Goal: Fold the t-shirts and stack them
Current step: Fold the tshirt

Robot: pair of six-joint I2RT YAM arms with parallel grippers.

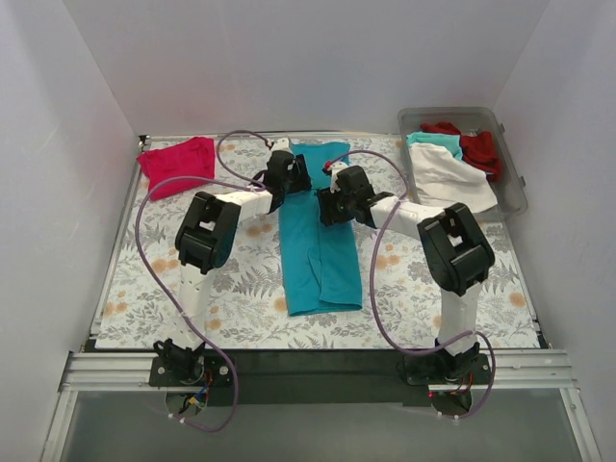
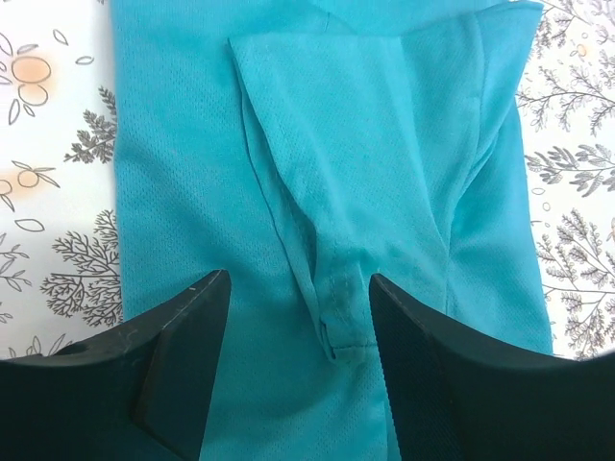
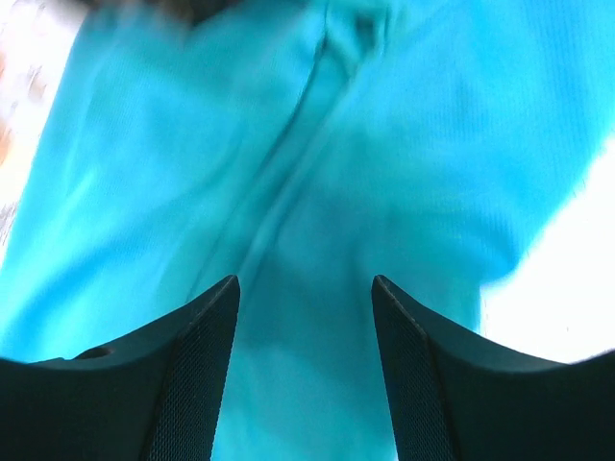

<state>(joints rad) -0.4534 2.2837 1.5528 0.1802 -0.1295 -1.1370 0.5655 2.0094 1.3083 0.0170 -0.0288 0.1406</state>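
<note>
A teal t-shirt (image 1: 318, 252), folded into a long strip, lies down the middle of the table. My left gripper (image 1: 288, 189) hovers over its upper left part and my right gripper (image 1: 330, 205) over its upper right part. In the left wrist view the left gripper (image 2: 300, 288) is open, with the teal t-shirt (image 2: 365, 163) and a folded-in sleeve hem lying flat below the gap. The right wrist view is blurred; the right gripper (image 3: 306, 283) is open close above the teal t-shirt (image 3: 317, 144). A magenta-pink t-shirt (image 1: 178, 164) lies folded at the back left.
A clear plastic bin (image 1: 512, 169) at the back right holds white (image 1: 448, 175), teal and red (image 1: 479, 146) t-shirts. The table has a floral cloth (image 1: 241, 289). White walls close in the left, back and right sides.
</note>
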